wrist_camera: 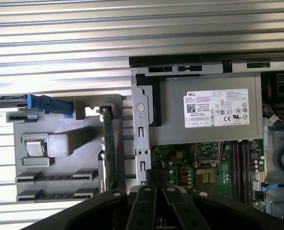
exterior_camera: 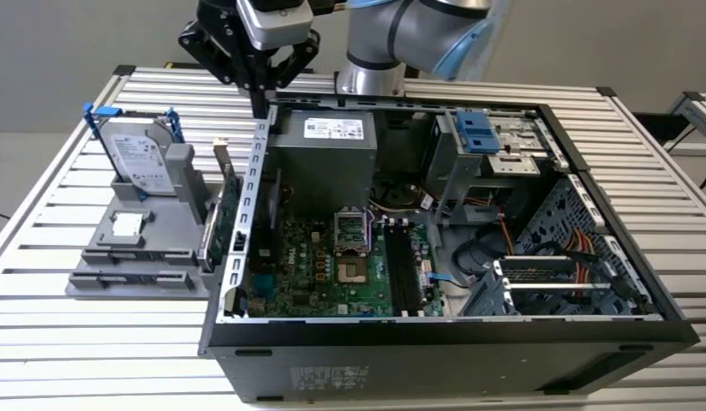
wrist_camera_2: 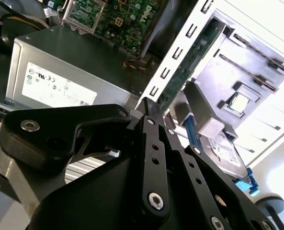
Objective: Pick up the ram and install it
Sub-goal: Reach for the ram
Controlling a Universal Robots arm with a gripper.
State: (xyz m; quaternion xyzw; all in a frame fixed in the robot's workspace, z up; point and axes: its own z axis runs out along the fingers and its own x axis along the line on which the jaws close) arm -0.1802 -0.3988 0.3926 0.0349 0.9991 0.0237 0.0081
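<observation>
Ram appears as a long dark strip standing among the memory slots of the motherboard, inside the open computer case. Whether it is fully seated cannot be told. The case is laid on its side on the slatted bench.

The claw is held above the case wall on the exterior view's left, near the back corner beside the grey power supply, well apart from the ram. It is clenched: in the second wrist view its black fingertips are brought together to a point, and nothing is seen gripped between them.

A grey holder is placed on the bench just beside the case, on the exterior view's left. A silver hard drive with a blue bracket is propped upright at its far end, and a small square chip is laid flat in front of it. A green circuit card is stood on edge on the holder, next to the case wall. Two long slotted blocks are seen at the holder's near end.
</observation>
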